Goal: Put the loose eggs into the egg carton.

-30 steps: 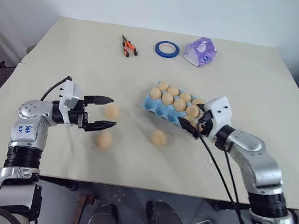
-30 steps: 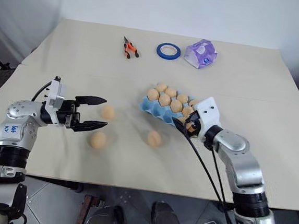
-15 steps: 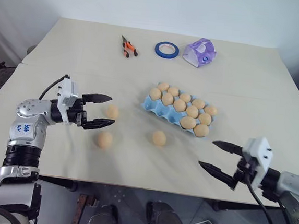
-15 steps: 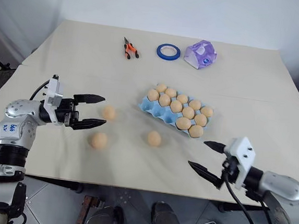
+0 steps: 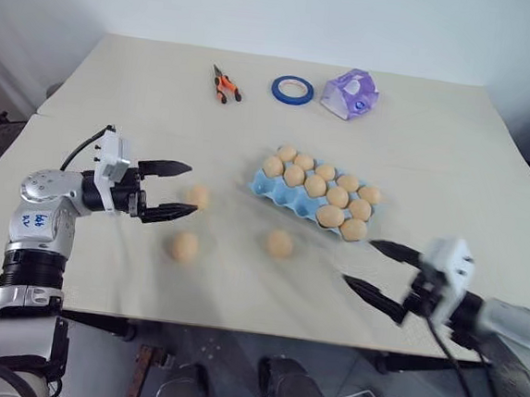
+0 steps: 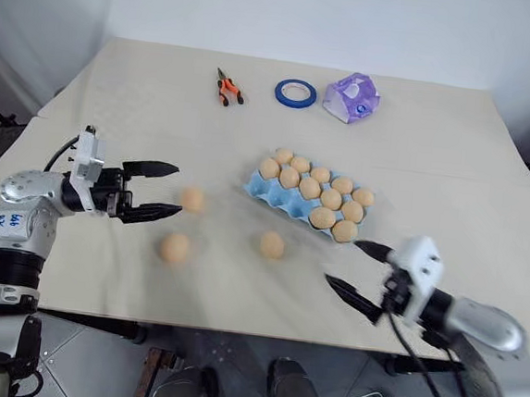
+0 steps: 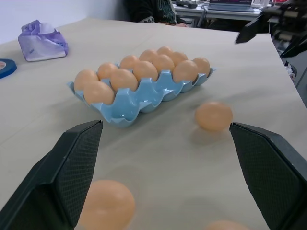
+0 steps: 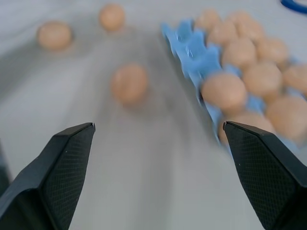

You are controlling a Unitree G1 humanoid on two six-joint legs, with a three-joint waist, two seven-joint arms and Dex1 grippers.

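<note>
Three loose eggs [image 5: 279,243] sat on the worktop [image 5: 144,95], around 7 o'clock from the egg carton [image 5: 275,188]. Both sets of jaws were wide apart and empty: left gripper [image 5: 177,191] by one egg, right gripper [image 5: 377,272] at the carton's 5 o'clock.

Three loose eggs [image 6: 271,245] beside egg carton [image 6: 267,190]

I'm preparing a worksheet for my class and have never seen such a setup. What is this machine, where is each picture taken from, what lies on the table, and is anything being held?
It is a two-armed humanoid robot. Two pictures come from its head, looking down; two from cameras on its wrists. The left gripper and right gripper are both open and hold nothing. On the table sits a blue egg carton nearly full of eggs, with three loose eggs beside it. Farther back lie pliers, a roll of blue tape and a purple wrapper.
</note>
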